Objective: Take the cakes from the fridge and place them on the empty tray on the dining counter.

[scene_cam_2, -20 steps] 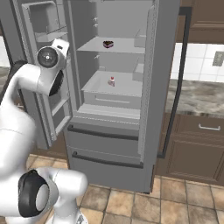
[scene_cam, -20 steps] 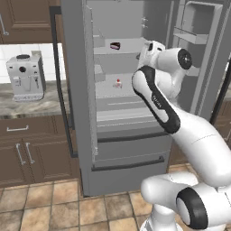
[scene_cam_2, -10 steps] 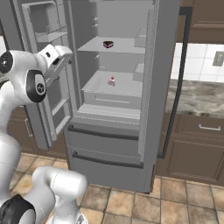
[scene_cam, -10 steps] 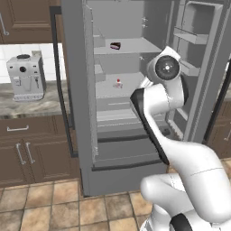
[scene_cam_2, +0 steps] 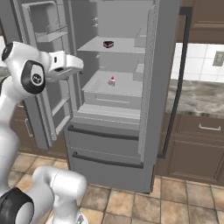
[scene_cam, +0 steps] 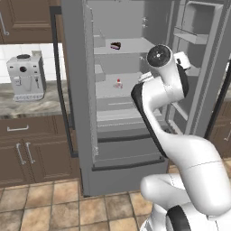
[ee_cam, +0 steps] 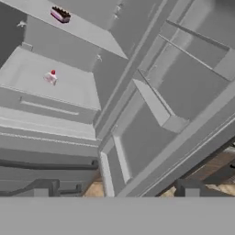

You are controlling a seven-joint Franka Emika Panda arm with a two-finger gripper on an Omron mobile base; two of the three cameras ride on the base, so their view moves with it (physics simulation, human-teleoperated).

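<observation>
The fridge (scene_cam: 113, 149) stands with both upper doors open. On its upper shelf sits the dark chocolate cake (scene_cam: 116, 45) (scene_cam_2: 108, 44) (ee_cam: 60, 15). One shelf lower rests the white cake with a red top (scene_cam: 118, 83) (scene_cam_2: 112, 81) (ee_cam: 50, 77). My gripper (scene_cam_2: 78, 65) (ee_cam: 114, 190) hovers in front of the open door's bins, outside the fridge compartment and well short of both cakes. Its jaws stand open with nothing between them. The empty tray and the dining counter are out of view.
The open door with shelf bins (scene_cam: 198, 67) (scene_cam_2: 48, 87) is close beside the hand. The other open door (scene_cam: 76, 90) (scene_cam_2: 162, 87) flanks the far side. A grey coffee machine (scene_cam: 25, 76) sits on the side counter above brown cabinets. Two shut drawers (scene_cam_2: 105, 148) lie below the shelves.
The arm has swung its wrist and elbow around, and the hand has turned toward the open door. The jaws stayed open. Both cakes remain where they were.
</observation>
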